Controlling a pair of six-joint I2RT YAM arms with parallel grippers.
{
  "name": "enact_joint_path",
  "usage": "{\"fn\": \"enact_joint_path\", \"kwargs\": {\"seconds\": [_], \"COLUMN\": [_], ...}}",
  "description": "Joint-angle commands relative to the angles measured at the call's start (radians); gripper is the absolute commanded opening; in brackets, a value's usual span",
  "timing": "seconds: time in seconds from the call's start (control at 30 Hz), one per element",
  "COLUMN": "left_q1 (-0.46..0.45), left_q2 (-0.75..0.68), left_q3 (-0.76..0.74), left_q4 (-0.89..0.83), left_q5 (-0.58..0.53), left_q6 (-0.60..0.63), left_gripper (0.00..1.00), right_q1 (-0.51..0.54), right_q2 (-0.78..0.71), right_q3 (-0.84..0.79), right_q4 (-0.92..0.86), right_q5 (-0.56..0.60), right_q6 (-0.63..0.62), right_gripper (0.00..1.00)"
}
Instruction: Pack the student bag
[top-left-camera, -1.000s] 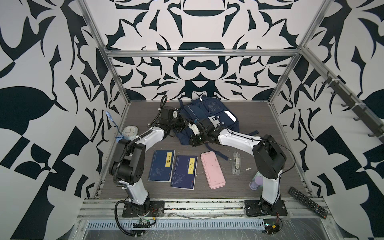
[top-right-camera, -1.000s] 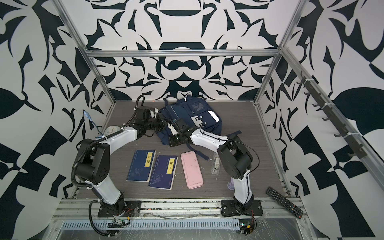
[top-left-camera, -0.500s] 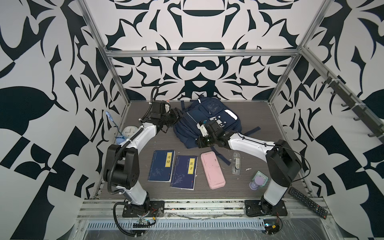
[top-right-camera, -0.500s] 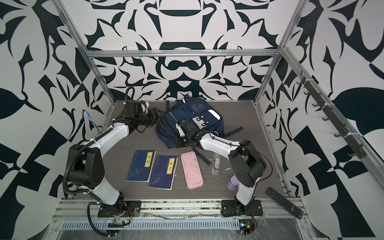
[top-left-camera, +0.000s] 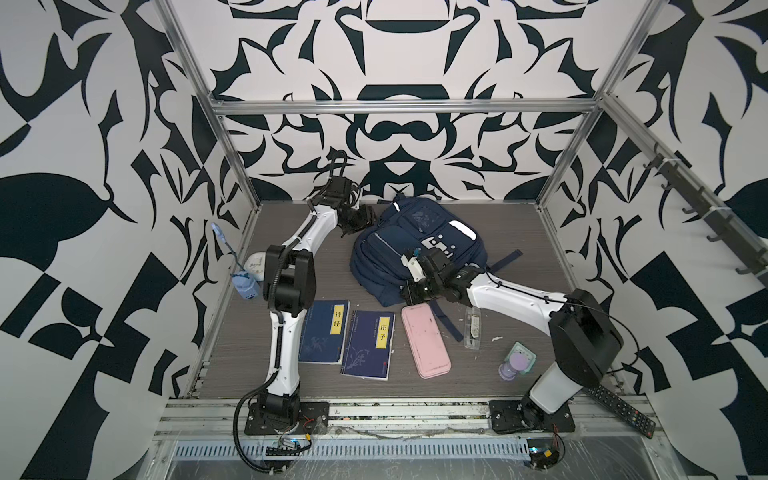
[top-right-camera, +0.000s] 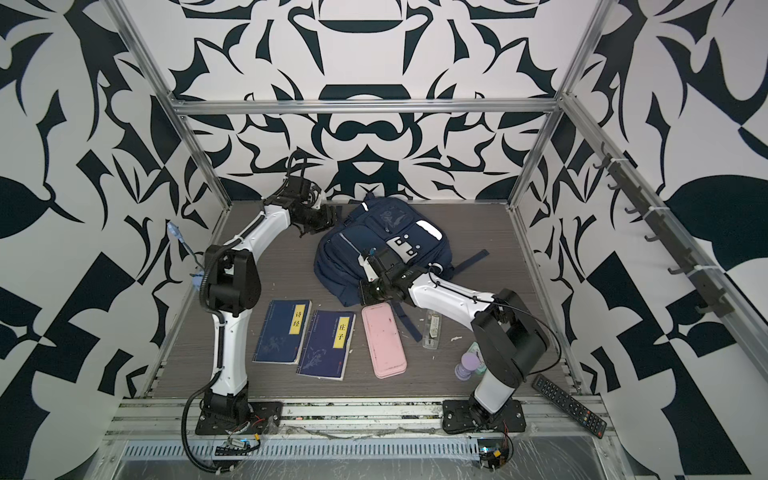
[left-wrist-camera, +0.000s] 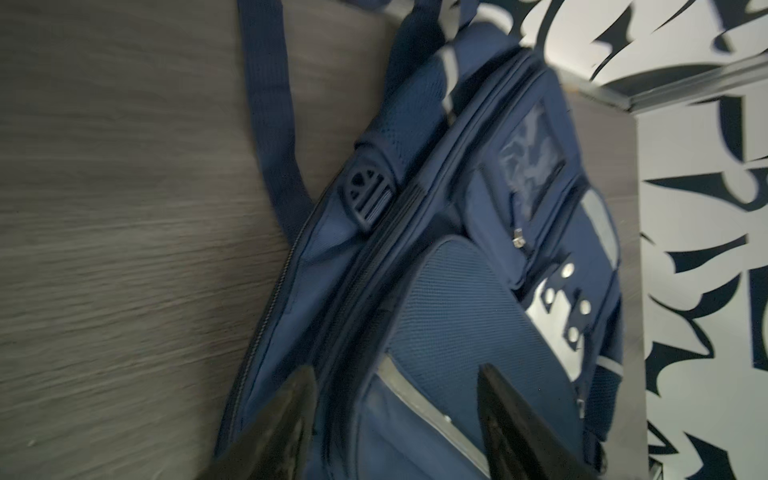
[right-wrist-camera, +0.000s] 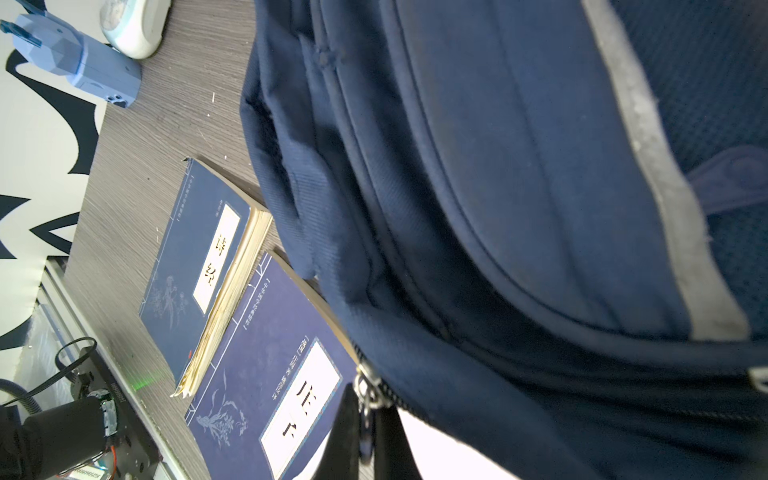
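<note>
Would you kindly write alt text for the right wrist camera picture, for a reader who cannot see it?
The right gripper, fingers shut on a metal zip pull, is at the edge of the student bag, which fills most of the frame. Beyond it, two navy books lie side by side on the grey table.

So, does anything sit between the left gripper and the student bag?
Nothing visible does. The left gripper, jaws open, is right beside the far corner of the student bag, whose fabric lies directly ahead in the wrist view.
</note>
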Motion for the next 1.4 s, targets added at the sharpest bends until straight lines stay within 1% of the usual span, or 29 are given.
{"fn": "enact_joint_path", "kwargs": {"seconds": [0.0, 0.1, 0.17, 0.23, 0.33, 0.37, 0.43, 0.5, 0.53, 0.57, 0.63, 0.73, 0.8, 0.83, 0.9, 1.0, 1.03, 1.1, 1.2, 1.3, 1.37], "left_q1": [-0.004, -0.004, -0.005, -0.011, -0.015, -0.015, -0.015, -0.015, -0.015, -0.015, -0.015, -0.015, -0.018, -0.021, -0.022, -0.021, -0.019, -0.004, 0.048, 0.121, 0.17], "left_q2": [0.031, 0.066, 0.077, 0.074, 0.076, 0.079, 0.081, 0.086, 0.09, 0.095, 0.106, 0.111, 0.114, 0.115, 0.116, 0.106, 0.1, 0.077, 0.0, -0.108, -0.17], "left_q3": [0.067, 0.084, 0.085, 0.07, 0.064, 0.062, 0.064, 0.068, 0.073, 0.079, 0.094, 0.096, 0.092, 0.093, 0.089, 0.077, 0.068, 0.036, -0.107, -0.331, -0.479], "left_q4": [-0.13, -0.128, -0.125, -0.105, -0.096, -0.096, -0.095, -0.096, -0.099, -0.103, -0.116, -0.126, -0.13, -0.135, -0.141, -0.142, -0.136, -0.106, 0.034, 0.291, 0.493], "left_q5": [0.062, 0.146, 0.168, 0.17, 0.175, 0.176, 0.175, 0.179, 0.184, 0.192, 0.197, 0.201, 0.206, 0.207, 0.204, 0.19, 0.178, 0.169, 0.184, 0.245, 0.29], "left_q6": [0.098, 0.115, 0.119, 0.125, 0.124, 0.122, 0.122, 0.12, 0.12, 0.12, 0.126, 0.13, 0.134, 0.138, 0.144, 0.144, 0.139, 0.103, -0.006, -0.181, -0.318], "left_gripper": [0.64, 0.61, 0.57, 0.5, 0.33, 0.29, 0.26, 0.27, 0.3, 0.37, 0.47, 0.47, 0.41, 0.37, 0.25, 0.01, 0.0, 0.0, 0.0, 0.0, 0.0], "right_q1": [0.0, 0.001, 0.001, 0.002, 0.002, 0.001, 0.002, 0.001, 0.001, 0.001, 0.002, 0.002, 0.001, 0.002, 0.001, 0.0, 0.002, 0.001, 0.001, 0.001, 0.001], "right_q2": [-0.054, -0.048, -0.039, -0.029, -0.014, -0.01, -0.001, 0.002, 0.004, 0.004, 0.004, 0.003, 0.006, 0.009, 0.015, 0.022, 0.023, 0.023, 0.025, 0.033, 0.039], "right_q3": [0.002, 0.002, 0.008, 0.014, 0.02, 0.024, 0.031, 0.037, 0.038, 0.041, 0.042, 0.038, 0.039, 0.041, 0.048, 0.065, 0.071, 0.082, 0.1, 0.12, 0.133], "right_q4": [0.009, 0.007, 0.006, 0.005, 0.009, 0.01, 0.011, 0.009, 0.007, 0.007, 0.008, 0.01, 0.013, 0.012, 0.01, -0.005, -0.009, -0.019, -0.034, -0.057, -0.07], "right_q5": [-0.021, -0.021, -0.022, -0.025, -0.027, -0.027, -0.031, -0.033, -0.034, -0.035, -0.036, -0.038, -0.042, -0.044, -0.047, -0.05, -0.051, -0.051, -0.05, -0.047, -0.042], "right_q6": [-0.023, -0.026, -0.027, -0.029, -0.027, -0.028, -0.029, -0.033, -0.033, -0.037, -0.039, -0.042, -0.042, -0.042, -0.044, -0.05, -0.052, -0.054, -0.059, -0.069, -0.075], "right_gripper": [0.0, 0.0, 0.0, 0.0, 0.0, 0.0, 0.0, 0.0, 0.0, 0.0, 0.0, 0.0, 0.0, 0.0, 0.0, 0.0, 0.0, 0.0, 0.0, 0.0, 0.0]}}
